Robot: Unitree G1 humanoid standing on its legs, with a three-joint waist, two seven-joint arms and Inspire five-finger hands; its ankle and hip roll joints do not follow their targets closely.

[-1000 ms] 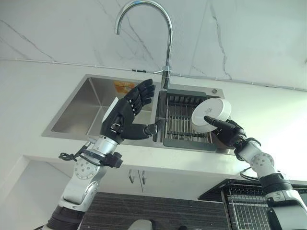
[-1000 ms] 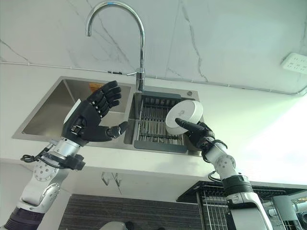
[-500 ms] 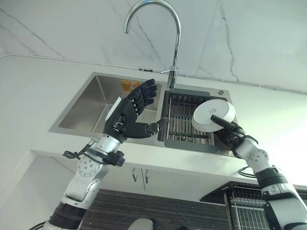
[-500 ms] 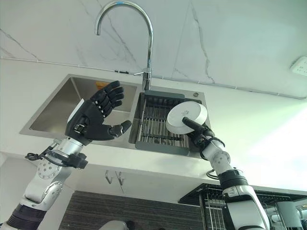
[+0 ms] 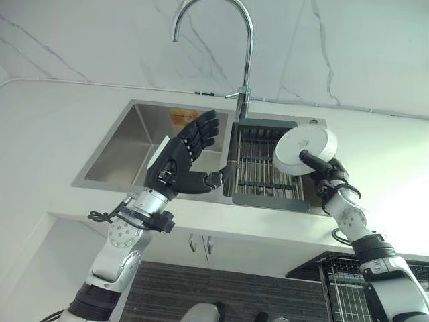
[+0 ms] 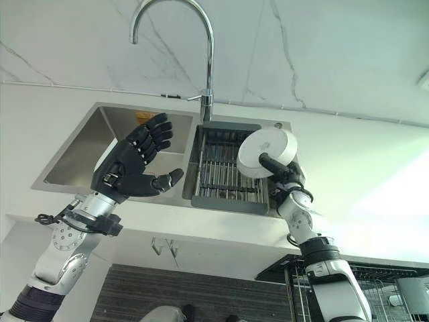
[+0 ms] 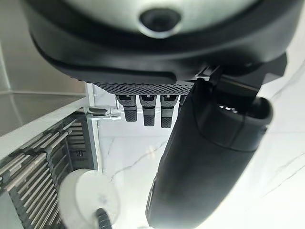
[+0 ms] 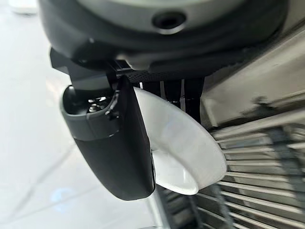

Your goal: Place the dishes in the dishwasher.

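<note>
A small white dish (image 5: 305, 148) is pinched on edge in my right hand (image 5: 325, 173), thumb across its underside, held above the right end of the dark drain rack (image 5: 258, 168) in the sink. In the right wrist view the dish (image 8: 183, 150) sits between thumb (image 8: 112, 143) and fingers, over the rack's bars. My left hand (image 5: 179, 159) hovers open, fingers spread, above the steel basin (image 5: 131, 144) to the left of the rack, holding nothing. The left wrist view shows the dish (image 7: 88, 198) far off past the open left hand (image 7: 209, 157).
A tall curved chrome faucet (image 5: 242, 60) rises behind the sink's divider. White counter (image 5: 382, 174) surrounds the sink, with a marble wall behind. A wire dishwasher rack (image 5: 348, 288) shows at lower right, below the counter edge.
The right hand has lifted the dish slightly up and to the right, tilting it more upright. The left hand has kept its open pose. The camera has shifted a little.
</note>
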